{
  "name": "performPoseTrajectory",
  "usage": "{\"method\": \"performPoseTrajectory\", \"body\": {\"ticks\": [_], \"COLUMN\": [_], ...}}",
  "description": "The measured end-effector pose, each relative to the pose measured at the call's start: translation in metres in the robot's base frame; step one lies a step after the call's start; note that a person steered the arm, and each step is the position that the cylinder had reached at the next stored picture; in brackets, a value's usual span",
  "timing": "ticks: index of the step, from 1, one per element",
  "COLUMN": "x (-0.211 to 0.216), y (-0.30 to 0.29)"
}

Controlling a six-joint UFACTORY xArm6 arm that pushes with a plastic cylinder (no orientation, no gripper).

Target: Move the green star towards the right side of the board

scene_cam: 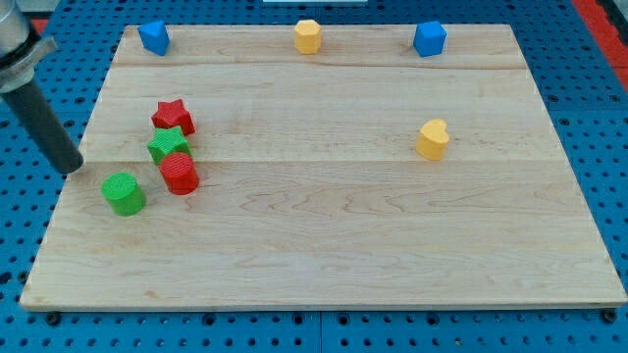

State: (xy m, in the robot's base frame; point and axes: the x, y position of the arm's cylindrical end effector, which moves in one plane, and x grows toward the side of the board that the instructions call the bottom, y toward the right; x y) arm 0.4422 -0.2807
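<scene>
My tip at board's left edge, left of green star. Star wedged between red star above, red cylinder below, touching both. Green cylinder near tip. No fingers on rod.

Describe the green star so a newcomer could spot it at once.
Look at the wooden board's left side, where three blocks huddle. The green star is the middle one, between the red star above and a red block below, the only green one there.
</scene>
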Motion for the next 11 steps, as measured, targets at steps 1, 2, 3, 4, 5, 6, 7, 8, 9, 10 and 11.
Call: {"method": "performPoseTrajectory", "body": {"ticks": [1, 2, 3, 4, 5, 6, 7, 8, 9, 10, 11], "x": [-0.023, -0.023, -0.004, 0.036, 0.047, 0.047, 0.047, 0.048, 0.048, 0.048, 0.048], "y": [0.039, 0.107, 0.173, 0.199, 0.225, 0.252, 0.274, 0.291, 0.307, 0.318, 0.324]}}
